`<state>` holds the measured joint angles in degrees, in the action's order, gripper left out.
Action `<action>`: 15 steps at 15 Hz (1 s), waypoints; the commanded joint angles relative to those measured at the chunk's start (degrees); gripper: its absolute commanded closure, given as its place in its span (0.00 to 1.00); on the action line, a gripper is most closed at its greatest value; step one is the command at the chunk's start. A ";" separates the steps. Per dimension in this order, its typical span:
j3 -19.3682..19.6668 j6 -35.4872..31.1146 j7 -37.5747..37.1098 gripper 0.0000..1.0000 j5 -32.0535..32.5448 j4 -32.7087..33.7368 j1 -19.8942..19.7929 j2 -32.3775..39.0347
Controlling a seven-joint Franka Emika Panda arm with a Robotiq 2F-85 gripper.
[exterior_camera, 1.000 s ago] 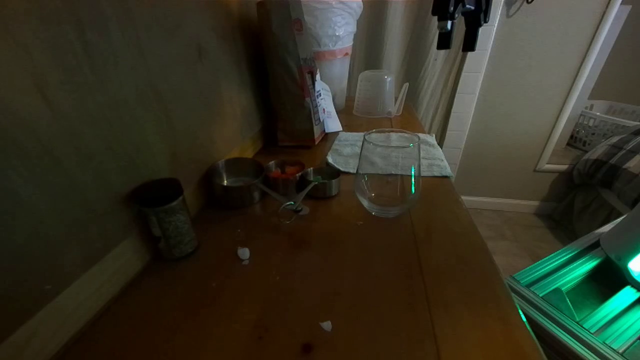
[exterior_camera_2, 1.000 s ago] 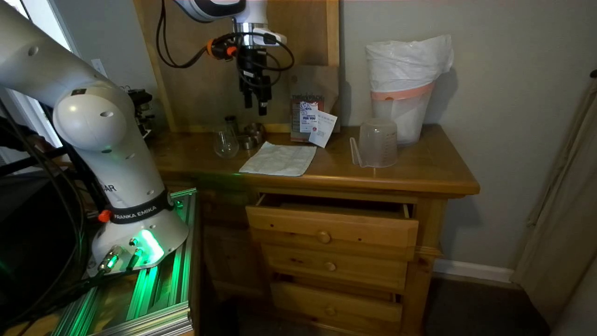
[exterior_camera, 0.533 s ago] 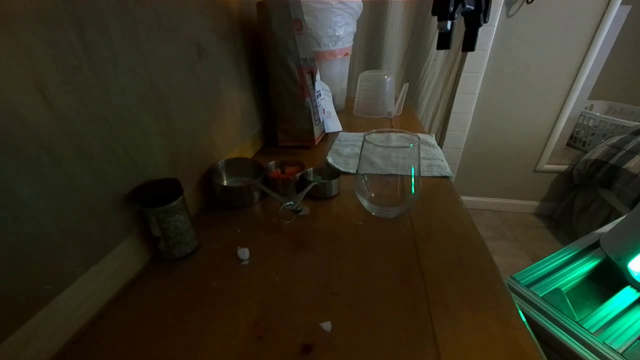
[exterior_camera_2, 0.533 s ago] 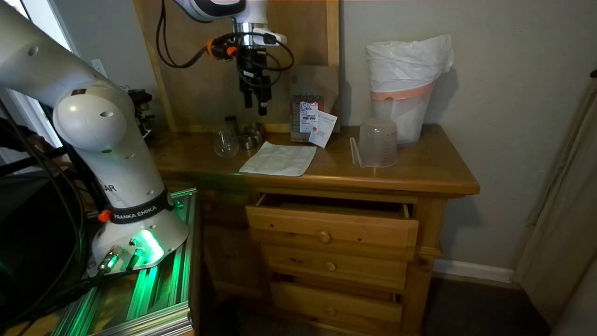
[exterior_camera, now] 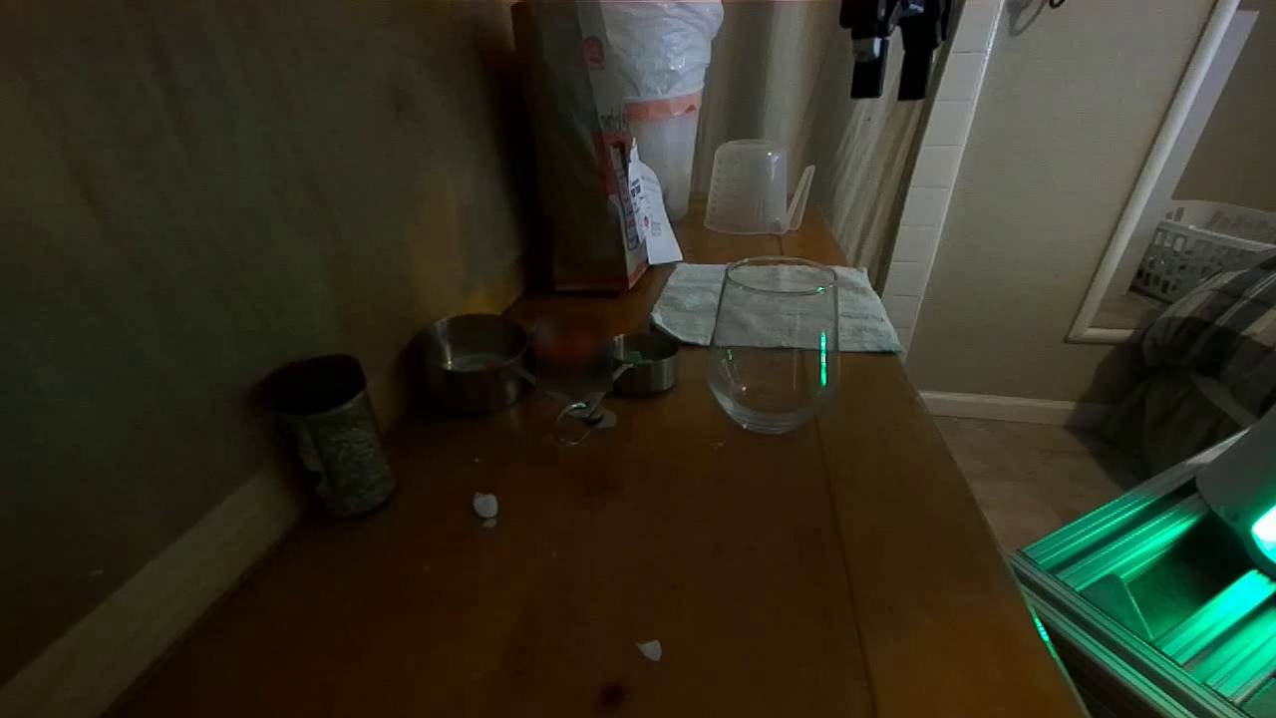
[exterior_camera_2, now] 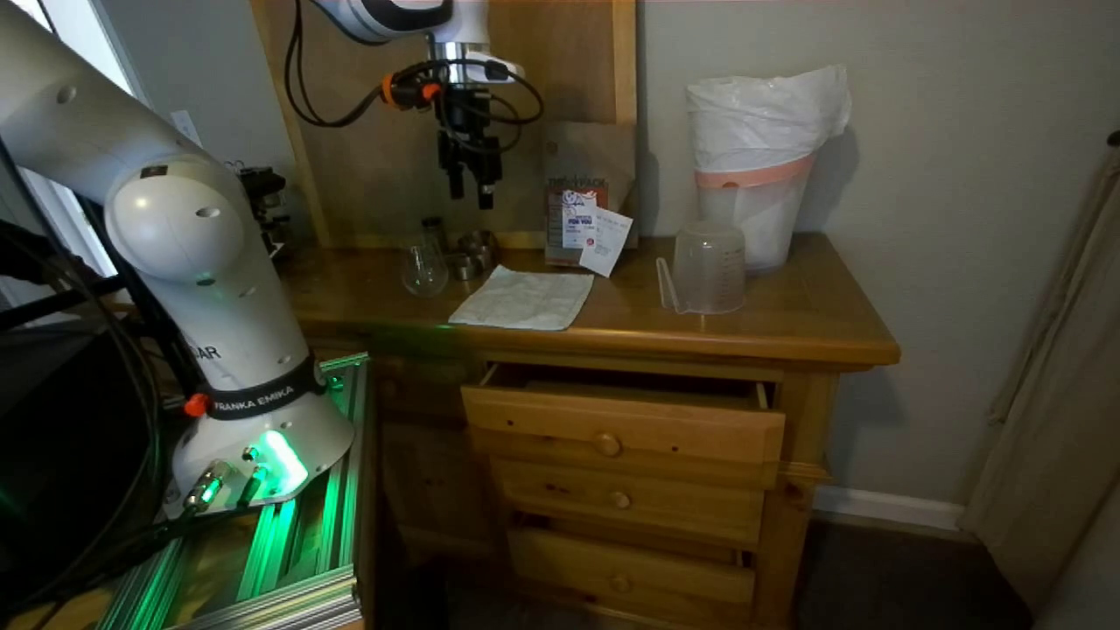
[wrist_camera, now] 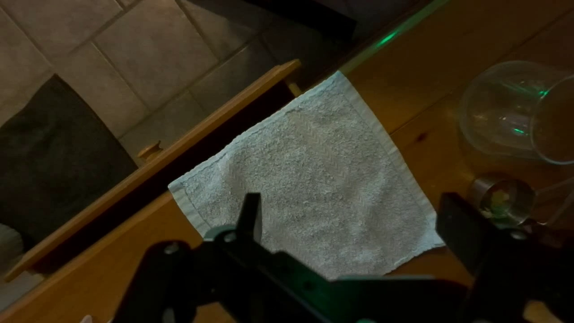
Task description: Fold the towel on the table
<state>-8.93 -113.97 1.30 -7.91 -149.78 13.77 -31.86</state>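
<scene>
Whitish-grey, the towel (exterior_camera_2: 525, 299) is lying well below the spread pincer (exterior_camera_2: 471, 198), one hem following the surface's (exterior_camera_2: 792, 315) edge above the top drawer (exterior_camera_2: 626, 420), so I'm judging descent necessary.

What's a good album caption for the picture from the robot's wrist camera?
Open jaws above a pale towel lying on a wooden table, a clear glass standing nearby.

In an exterior view, the robot arm (exterior_camera_2: 179, 223) is being held bent, and its wrist (exterior_camera_2: 459, 35) is being pointed straight down. Below it, the gripper (exterior_camera_2: 471, 198) is being held in mid-air, also turned downward. In the wrist view, its fingers (wrist_camera: 249, 220) are being held wide apart. The base (exterior_camera_2: 324, 442) is being lit green.
</scene>
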 commanded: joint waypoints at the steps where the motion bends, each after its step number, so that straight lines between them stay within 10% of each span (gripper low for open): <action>1: -0.15 0.10 0.07 0.00 -0.08 0.08 -0.17 0.02; 15: -12.90 -2.89 -11.53 0.00 -0.67 5.25 6.26 5.69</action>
<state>-22.42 -117.00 -9.99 -8.87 -144.60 19.45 -26.22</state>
